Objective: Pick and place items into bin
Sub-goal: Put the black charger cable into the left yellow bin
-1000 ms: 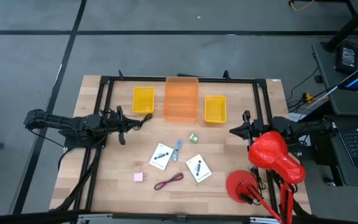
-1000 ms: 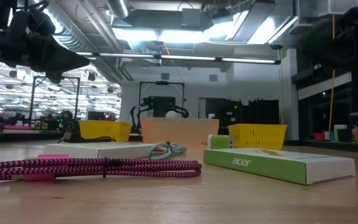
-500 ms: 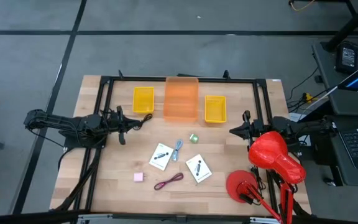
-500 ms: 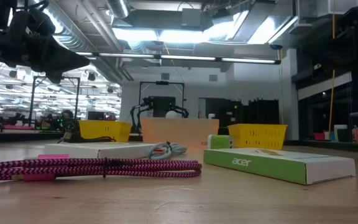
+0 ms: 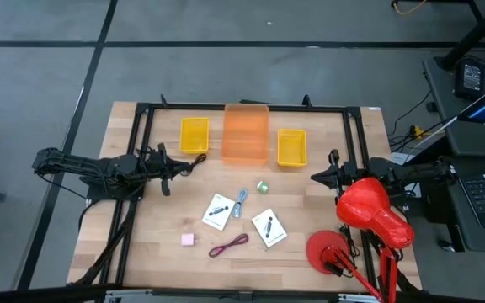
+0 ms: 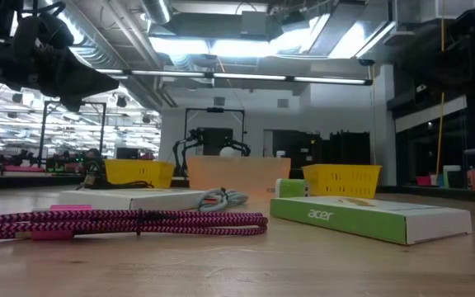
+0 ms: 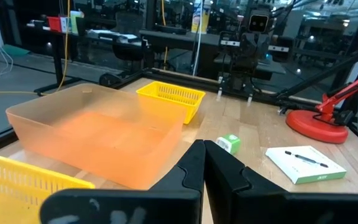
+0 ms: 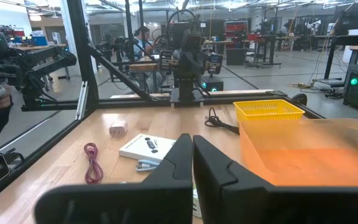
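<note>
Both end effectors, left (image 5: 194, 160) and right (image 5: 314, 178), clenched empty at table (image 5: 150, 252) sides.

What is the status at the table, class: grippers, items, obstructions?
Left gripper and right gripper shut, empty, parked at table sides. Green cube, maroon cord, pink square lie loose; translucent orange bin empty. Nothing blocking.

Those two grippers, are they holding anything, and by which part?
Nothing is held. The left gripper and the right gripper are both shut on nothing, at the table's sides, away from the items.
</note>
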